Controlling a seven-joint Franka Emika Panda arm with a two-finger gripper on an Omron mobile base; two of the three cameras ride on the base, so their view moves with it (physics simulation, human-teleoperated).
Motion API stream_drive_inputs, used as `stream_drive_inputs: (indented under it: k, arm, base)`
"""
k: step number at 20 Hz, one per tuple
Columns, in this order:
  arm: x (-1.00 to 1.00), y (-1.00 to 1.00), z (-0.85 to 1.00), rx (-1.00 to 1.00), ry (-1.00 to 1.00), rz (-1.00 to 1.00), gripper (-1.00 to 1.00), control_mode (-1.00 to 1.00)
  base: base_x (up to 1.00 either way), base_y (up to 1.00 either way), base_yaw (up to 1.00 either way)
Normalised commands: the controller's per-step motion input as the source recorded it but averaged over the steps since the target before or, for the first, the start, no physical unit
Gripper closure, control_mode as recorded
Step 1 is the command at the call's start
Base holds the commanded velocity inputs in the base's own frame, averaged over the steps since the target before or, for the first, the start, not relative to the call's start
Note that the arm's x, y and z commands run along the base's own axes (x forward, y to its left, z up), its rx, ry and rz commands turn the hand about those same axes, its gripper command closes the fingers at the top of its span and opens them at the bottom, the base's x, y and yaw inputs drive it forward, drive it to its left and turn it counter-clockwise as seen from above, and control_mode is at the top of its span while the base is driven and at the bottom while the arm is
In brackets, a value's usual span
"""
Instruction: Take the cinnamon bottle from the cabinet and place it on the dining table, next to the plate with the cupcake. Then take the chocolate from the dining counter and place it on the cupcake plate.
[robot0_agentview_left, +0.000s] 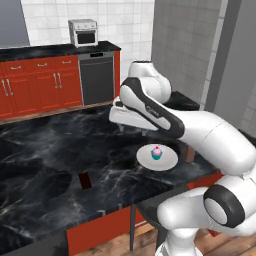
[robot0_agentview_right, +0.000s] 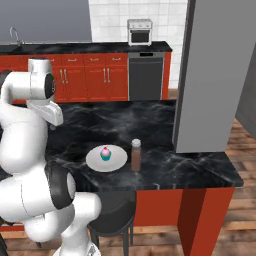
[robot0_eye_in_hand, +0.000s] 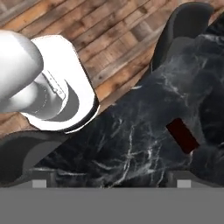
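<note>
Claw (robot0_eye_in_hand: 112, 183): two light grey fingertips (robot0_eye_in_hand: 39, 183) at the bottom edge of the hand view, set wide apart, released, nothing between them; it hangs above the black marble counter (robot0_agentview_left: 40, 165), looking down over the counter's edge onto the wooden floor (robot0_eye_in_hand: 109, 39).

Chocolate (robot0_eye_in_hand: 182, 135): dark reddish-brown flat bar lying on the counter, up and to the right of the claw in the hand view, long axis diagonal there. In the left base view the chocolate (robot0_agentview_left: 85, 180) lies near the counter's front edge, long axis pointing roughly away from that edge, well left of the plate (robot0_agentview_left: 167, 161).

Plate: white, round, carrying the cupcake (robot0_agentview_left: 157, 152) with pink icing.

Cinnamon bottle (robot0_agentview_right: 135, 155): upright on the counter, just beside the plate's right rim in the right base view.

Stool (robot0_eye_in_hand: 188, 26): dark seat by the counter's edge.
</note>
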Motion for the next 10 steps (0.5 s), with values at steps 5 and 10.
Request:
stream_drive_inputs:
  k: [5,10]
  arm:
    - [-0.22,0.99,-0.47,-0.17,0.06,0.66,-1.0,-1.0]
    - [-0.04,0.97,-0.91,-0.22,0.14,0.19,-1.0,-1.0]
  base:
    - [0.0,0.0,0.0]
    - [0.0,0.0,0.0]
